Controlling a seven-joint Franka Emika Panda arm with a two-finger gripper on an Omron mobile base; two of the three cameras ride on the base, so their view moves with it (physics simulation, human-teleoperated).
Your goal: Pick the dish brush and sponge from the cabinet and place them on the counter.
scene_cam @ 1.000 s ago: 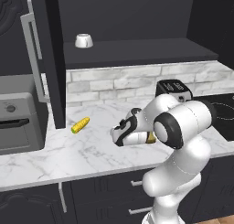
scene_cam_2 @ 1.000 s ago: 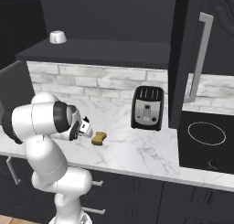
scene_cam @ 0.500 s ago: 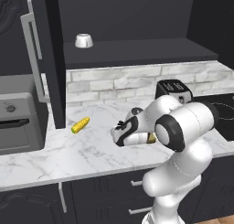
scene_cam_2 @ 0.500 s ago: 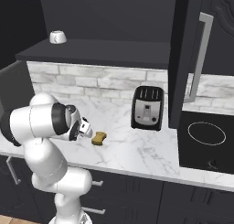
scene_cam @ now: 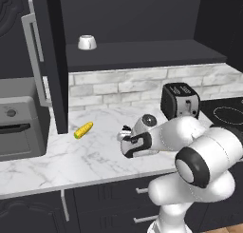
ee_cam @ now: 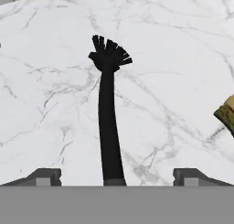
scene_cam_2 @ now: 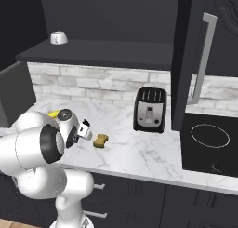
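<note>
The dish brush (ee_cam: 107, 118), slim and all black, stretches away from the hand over the white marble counter (ee_cam: 173, 58), bristle head at the far end. Its handle end sits midway between the fingertips of my gripper (ee_cam: 116, 177), which stand wide apart and touch nothing, so the gripper is open. The yellow-tan sponge (scene_cam_2: 100, 140) rests on the counter (scene_cam_2: 139, 152) just right of the gripper (scene_cam_2: 86, 129); in the hand view the sponge (ee_cam: 227, 113) peeks in at the right edge. The cabinet (scene_cam: 52, 61) hangs above with its doors open.
A corn cob (scene_cam: 83, 130) lies on the counter left of the gripper (scene_cam: 124, 134). A black toaster (scene_cam_2: 149, 110) stands at the back, a cooktop (scene_cam_2: 209, 138) to the right. A white cup (scene_cam: 87, 42) sits on the cabinet shelf. A grey oven (scene_cam: 19, 122) stands at the far left.
The fingers have spread apart and let go of the dish brush. The arm has clearly shifted its pose low over the counter.
</note>
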